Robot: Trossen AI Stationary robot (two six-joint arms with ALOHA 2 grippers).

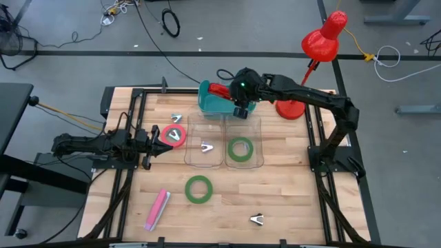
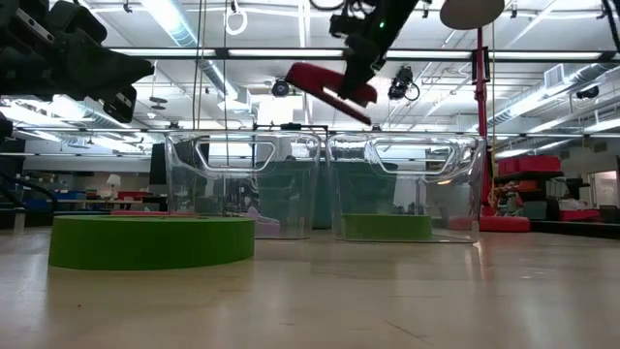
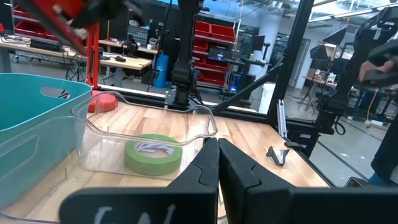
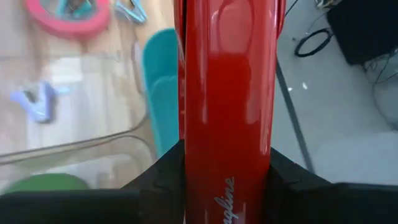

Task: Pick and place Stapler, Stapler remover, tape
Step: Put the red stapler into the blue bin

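Overhead, the right gripper [image 1: 240,105] hangs above the teal bin [image 1: 213,103] at the far side of the bench [image 1: 289,200], its jaws pinching a red stapler [image 1: 219,89]. In the low view the red stapler [image 2: 331,89] is held tilted in the air, above and behind the two clear containers. The right wrist view shows the stapler [image 4: 227,106] running lengthwise between the dark fingers [image 4: 161,177], which press against both of its sides.

Just in front of the teal bin stand two clear plastic containers side by side. The left clear container [image 1: 204,160] holds a small silver staple remover [image 1: 207,146]; the right clear container [image 1: 256,160] holds a green tape roll [image 1: 240,149], lying flat. A second green tape roll [image 1: 198,189] lies flat on the open bench nearer the front, apart from both containers. The red-pink tape roll [image 1: 174,135] lies flat to the left of the containers, with a small metal piece inside its ring. Another staple remover [image 1: 257,220] sits near the front edge, and a pink stapler [image 1: 157,209] lies at the front left. One more small silver staple remover [image 1: 177,118] rests beyond the red-pink roll.

The left gripper [image 1: 153,140] waits well above the bench at the left, pointing at the red-pink roll and just beside it, its jaws pressed together and empty. A red desk lamp [image 1: 321,43] stands at the far right corner.
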